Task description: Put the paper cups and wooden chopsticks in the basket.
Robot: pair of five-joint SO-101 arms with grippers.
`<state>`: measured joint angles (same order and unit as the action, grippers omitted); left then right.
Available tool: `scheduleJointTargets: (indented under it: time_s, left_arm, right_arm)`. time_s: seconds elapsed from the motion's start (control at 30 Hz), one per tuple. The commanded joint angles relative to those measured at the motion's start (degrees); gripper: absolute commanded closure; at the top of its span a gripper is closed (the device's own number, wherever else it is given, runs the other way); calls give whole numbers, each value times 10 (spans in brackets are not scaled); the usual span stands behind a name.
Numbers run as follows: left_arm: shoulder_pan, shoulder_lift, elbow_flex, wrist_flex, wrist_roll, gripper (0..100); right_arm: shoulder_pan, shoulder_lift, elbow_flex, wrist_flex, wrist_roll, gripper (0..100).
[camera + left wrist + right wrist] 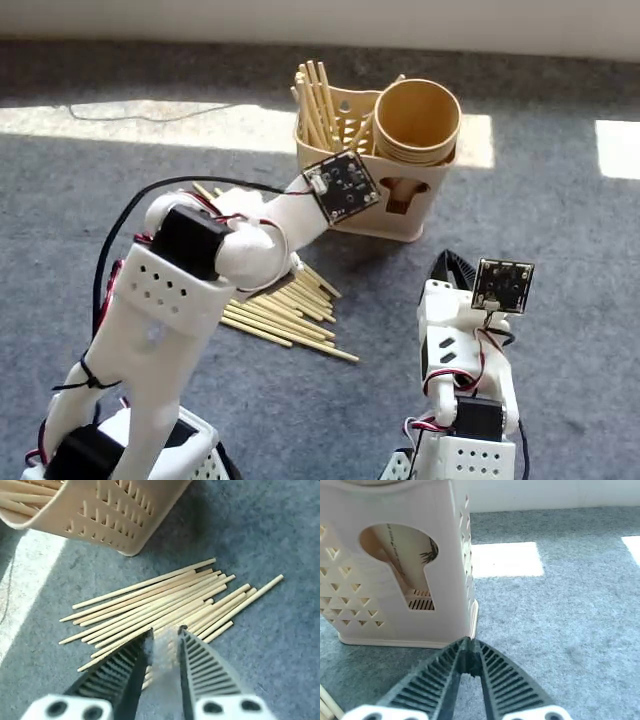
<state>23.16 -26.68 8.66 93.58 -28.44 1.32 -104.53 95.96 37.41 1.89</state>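
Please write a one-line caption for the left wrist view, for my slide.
Left gripper over loose chopsticks on the carpet, beside the basket.

The high view looks down from 6 o'clock. Both wrist views sit close; all share the basket (440,188).

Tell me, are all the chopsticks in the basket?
No, a pile of chopsticks lies on the carpet beside the basket.
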Motion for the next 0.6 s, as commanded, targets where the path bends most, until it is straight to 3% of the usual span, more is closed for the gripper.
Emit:
scheduleJointTargets:
  time_s: [0.0,0.23,0.4,0.57]
  left_arm:
    - [11,-18,34,4,-50,961]
    - [9,-19,153,1,-112,973]
    - [-17,-36,235,-73,-114,960]
    - [-45,-127,360,-157,-133,860]
  right_arm:
    - [7,-7,58,-21,6,993]
    - [7,-7,58,-21,6,993]
    - [7,-7,58,-21,6,993]
    - [7,-7,58,-21,6,993]
